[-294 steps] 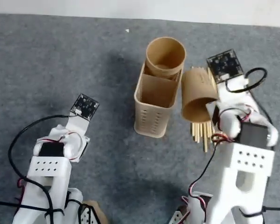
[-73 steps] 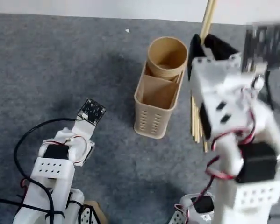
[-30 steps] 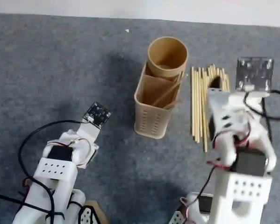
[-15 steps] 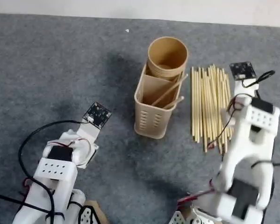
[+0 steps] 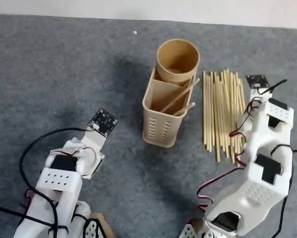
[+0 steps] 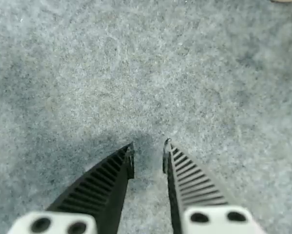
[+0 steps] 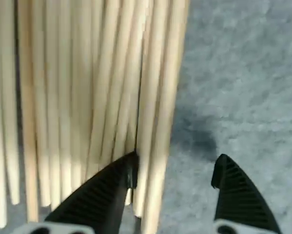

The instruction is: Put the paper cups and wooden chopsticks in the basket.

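Note:
A beige perforated basket (image 5: 160,124) stands mid-table. Stacked paper cups (image 5: 176,60) sit upright in its far compartment. Two wooden chopsticks (image 5: 180,99) lean in the near compartment. A pile of chopsticks (image 5: 220,111) (image 7: 87,87) lies on the carpet just right of the basket. My right arm (image 5: 269,124) stands over the pile's right edge. The right gripper (image 7: 175,170) is open, one finger on the pile's outermost sticks and the other over bare carpet. My left gripper (image 6: 148,145) hovers over bare carpet at the lower left, slightly open and holding nothing.
Grey carpet (image 5: 64,64) covers the table, with open room left of the basket. The left arm (image 5: 69,166) sits at the lower left with its cables. A pale wall strip (image 5: 138,7) runs along the far edge.
The right arm, which earlier held a cup and then lifted chopsticks to the basket, has swung back and come down at the pile's right edge. The left arm has barely shifted.

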